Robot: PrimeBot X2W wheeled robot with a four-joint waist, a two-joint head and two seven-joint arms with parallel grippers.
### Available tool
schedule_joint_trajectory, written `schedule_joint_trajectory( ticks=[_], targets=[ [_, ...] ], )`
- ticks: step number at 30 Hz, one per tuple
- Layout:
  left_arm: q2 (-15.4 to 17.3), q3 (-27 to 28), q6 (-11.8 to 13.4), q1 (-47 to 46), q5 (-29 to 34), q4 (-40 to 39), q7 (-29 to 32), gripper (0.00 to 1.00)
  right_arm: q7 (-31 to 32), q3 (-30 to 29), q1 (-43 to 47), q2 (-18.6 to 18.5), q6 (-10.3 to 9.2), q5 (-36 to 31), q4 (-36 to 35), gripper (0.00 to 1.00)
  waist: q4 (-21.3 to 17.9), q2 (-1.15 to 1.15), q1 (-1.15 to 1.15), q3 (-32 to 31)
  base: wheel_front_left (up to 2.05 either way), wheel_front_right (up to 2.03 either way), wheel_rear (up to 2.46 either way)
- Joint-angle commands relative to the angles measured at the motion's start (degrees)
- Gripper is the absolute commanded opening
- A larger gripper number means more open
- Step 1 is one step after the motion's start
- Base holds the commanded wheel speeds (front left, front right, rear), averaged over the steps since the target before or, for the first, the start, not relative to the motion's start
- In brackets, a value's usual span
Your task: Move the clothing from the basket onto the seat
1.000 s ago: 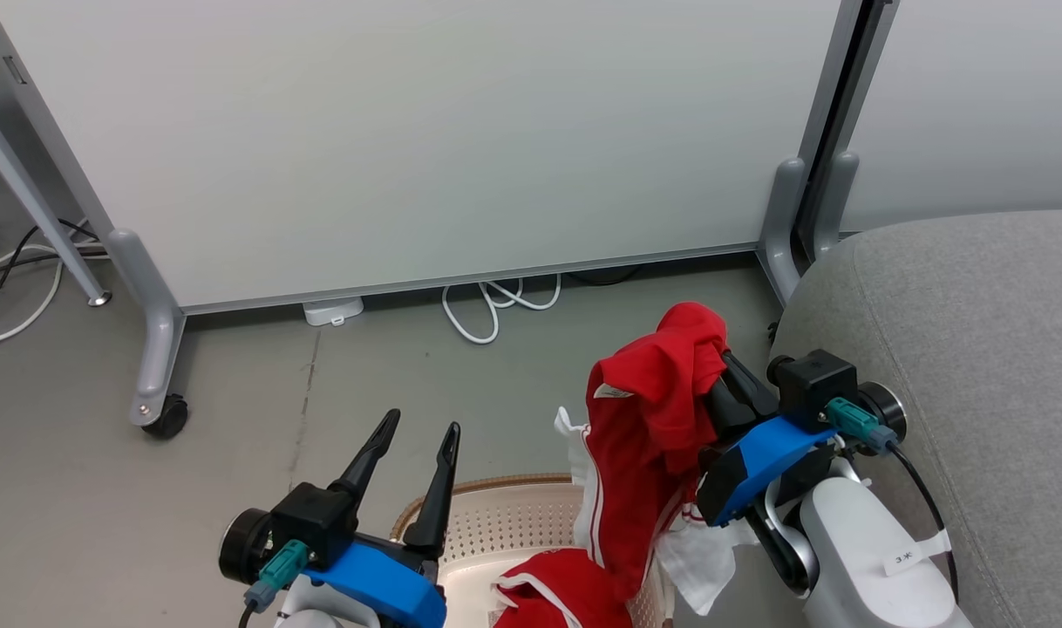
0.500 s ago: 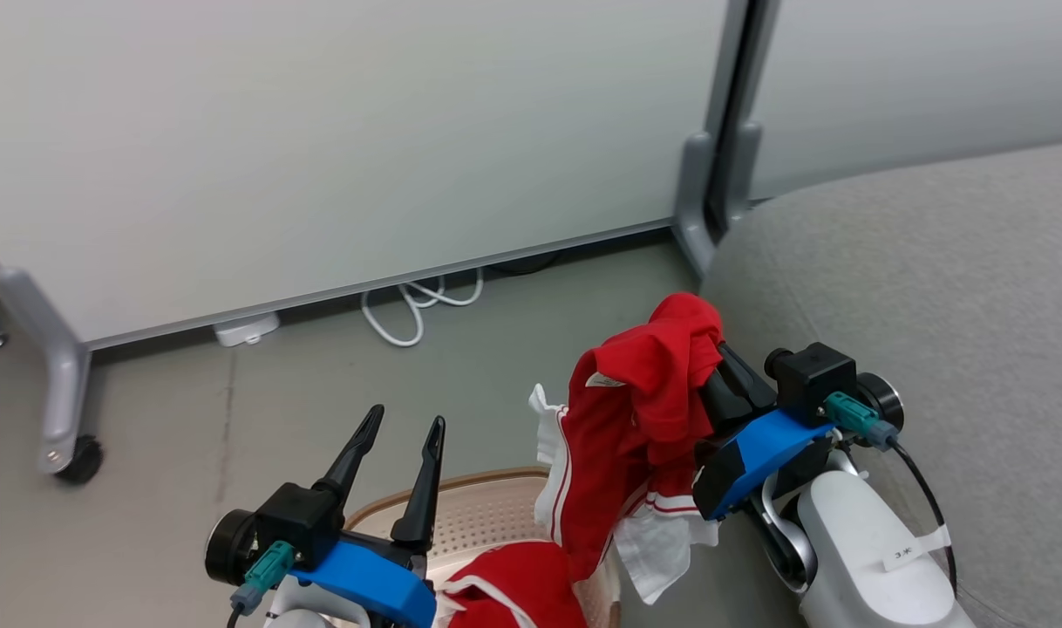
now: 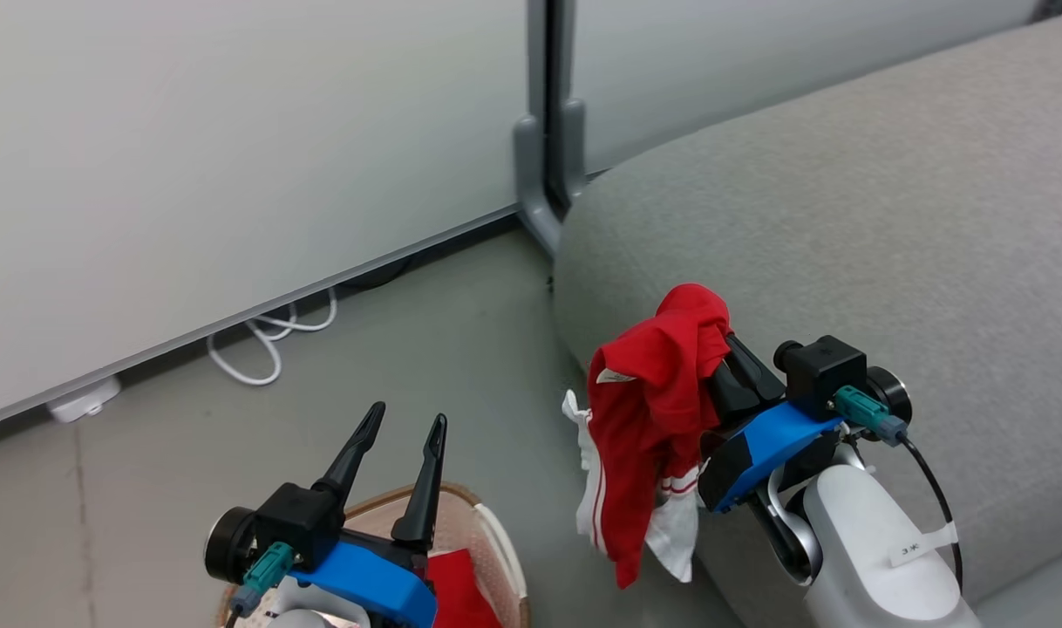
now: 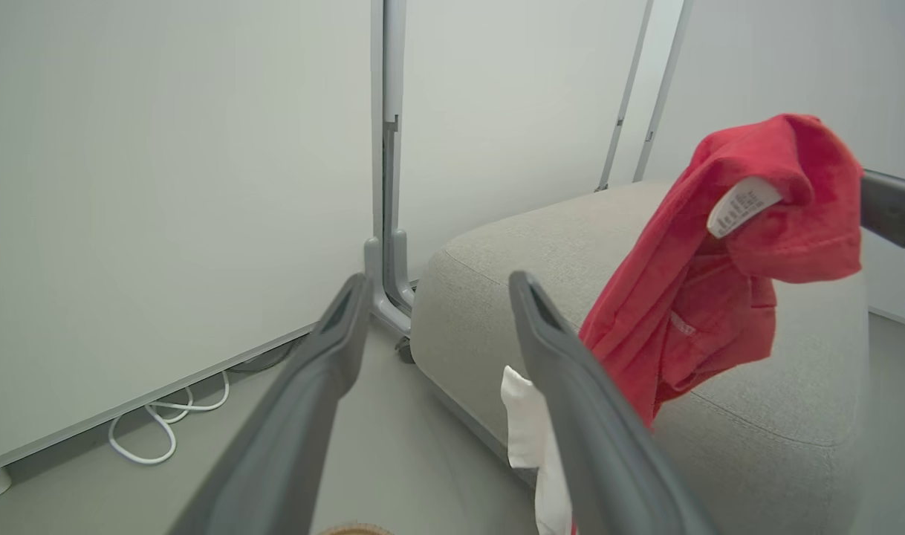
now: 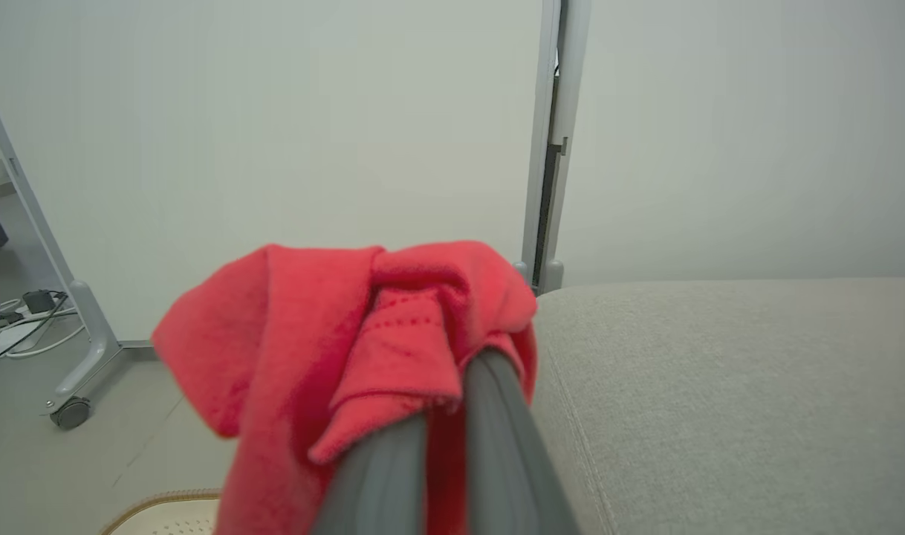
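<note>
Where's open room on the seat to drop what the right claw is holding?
The grey seat is bare across its visible top, from its rounded edge by the partition post to the head view's right side. It is crowded only at the near front edge, where the red garment hangs from the right claw.

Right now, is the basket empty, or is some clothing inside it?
Not empty: one red garment lies in the basket; the other garment hangs from the right gripper.
</note>
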Motion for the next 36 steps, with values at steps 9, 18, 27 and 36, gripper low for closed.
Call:
schedule_joint_trajectory(
  ticks=[9,18,27,36],
  targets=[
    [0.4,0.0,-0.1,0.1,0.1,-0.4,-0.2,1.0,-0.5,-0.1,0.6,-0.2,0.03,0.5,-0.2,0.0,-9.6,0.0,0.0,0.8,0.0,0.0,0.0],
    [0.8,-3.3,-0.1,-2.9,-0.7,1.0,-0.2,1.0,-0.8,-3.9,1.9,-0.2,0.02,-0.9,-1.5,0.0,-11.1,0.0,0.0,2.2,0.0,0.0,0.0],
    [1.5,-4.6,-0.1,-3.9,-1.5,1.7,-0.2,1.0,-0.5,-4.7,3.1,-0.1,0.03,-1.1,-2.9,0.0,-11.3,0.0,0.0,2.8,0.0,0.0,0.0],
    [1.9,-3.9,-0.1,-4.1,-0.8,0.9,-0.2,1.0,2.8,-5.7,-1.2,-0.3,0.03,0.5,-3.2,0.0,-11.3,0.0,0.0,4.8,0.0,0.0,0.0]
  ],
)
